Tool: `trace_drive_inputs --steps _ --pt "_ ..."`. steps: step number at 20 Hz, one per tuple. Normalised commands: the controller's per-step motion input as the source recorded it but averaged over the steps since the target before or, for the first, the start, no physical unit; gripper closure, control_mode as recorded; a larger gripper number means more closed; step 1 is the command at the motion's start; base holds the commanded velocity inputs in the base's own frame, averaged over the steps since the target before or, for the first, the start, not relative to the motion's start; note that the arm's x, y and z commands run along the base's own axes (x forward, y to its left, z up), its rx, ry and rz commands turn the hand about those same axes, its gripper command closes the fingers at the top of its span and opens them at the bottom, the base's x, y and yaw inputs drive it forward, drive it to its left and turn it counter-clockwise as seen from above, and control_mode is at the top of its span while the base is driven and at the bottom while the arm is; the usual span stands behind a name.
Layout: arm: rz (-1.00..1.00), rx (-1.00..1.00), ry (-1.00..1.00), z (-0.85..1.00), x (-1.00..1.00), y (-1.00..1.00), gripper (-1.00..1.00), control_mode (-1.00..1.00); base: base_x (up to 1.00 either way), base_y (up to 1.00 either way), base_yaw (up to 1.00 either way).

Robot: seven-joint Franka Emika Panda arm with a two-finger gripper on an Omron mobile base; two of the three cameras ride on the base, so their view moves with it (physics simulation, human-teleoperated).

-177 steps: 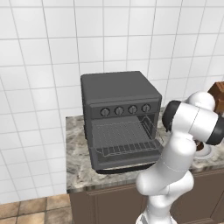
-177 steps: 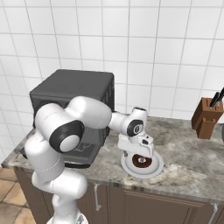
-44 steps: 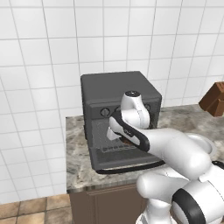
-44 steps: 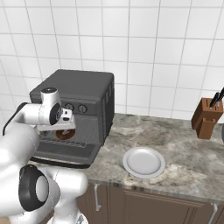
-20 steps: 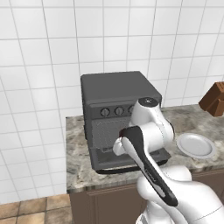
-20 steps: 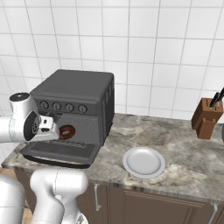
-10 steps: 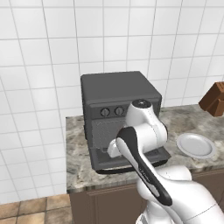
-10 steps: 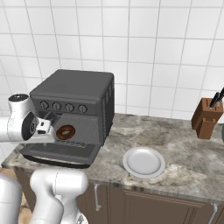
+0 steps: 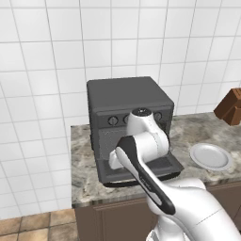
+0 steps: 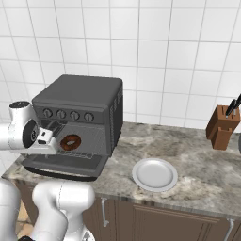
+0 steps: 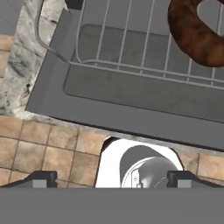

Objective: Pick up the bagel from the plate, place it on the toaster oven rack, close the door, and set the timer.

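**Two steps left: bagel racked, door still down**

One bagel [image 10: 70,141] lies flat on the rack [image 11: 131,48] inside the oven [image 10: 77,110], a dark brown ring near the front bars, and the plate [image 10: 154,174] sits bare on the counter [image 10: 197,169] to the right. The gripper [image 10: 45,136] hangs just outside the oven mouth, jaws spread wide and holding nothing; in the hand view its fingertips [image 11: 41,178] stand far apart at the bottom edge, clear of the bagel.

The bagel looks light and slightly springy, with a dull crust that should grip well. It rests steady on the bars and probably needs no further touch.

The door [image 11: 131,100] is the next thing to handle. It lies dropped open and flat, a stiff, hinged panel with a glass pane and a curved bar handle [image 11: 41,33] along its outer edge. It will likely swing on its hinge rather than lift freely, so a push from under the outer edge, or a hold on the bar, seems the best purchase. The pane looks smooth and slippery, a poor place to press.
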Motion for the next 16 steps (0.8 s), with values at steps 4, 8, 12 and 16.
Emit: trace_drive_inputs --steps 4,8,12,16 --pt "-0.04 -0.01 0.00 -0.27 0.19 0.08 -1.00 -1.00 0.00 0.00 0.00" --pt "-0.04 -0.01 0.00 -0.28 0.24 0.08 -1.00 -1.00 0.00 0.00 0.00" --pt "-0.04 0.00 0.00 -0.28 0.29 0.09 -1.00 -1.00 0.00 0.00 0.00" --pt "-0.03 0.00 0.00 -0.24 0.27 0.05 -1.00 -1.00 0.00 0.00 0.00"
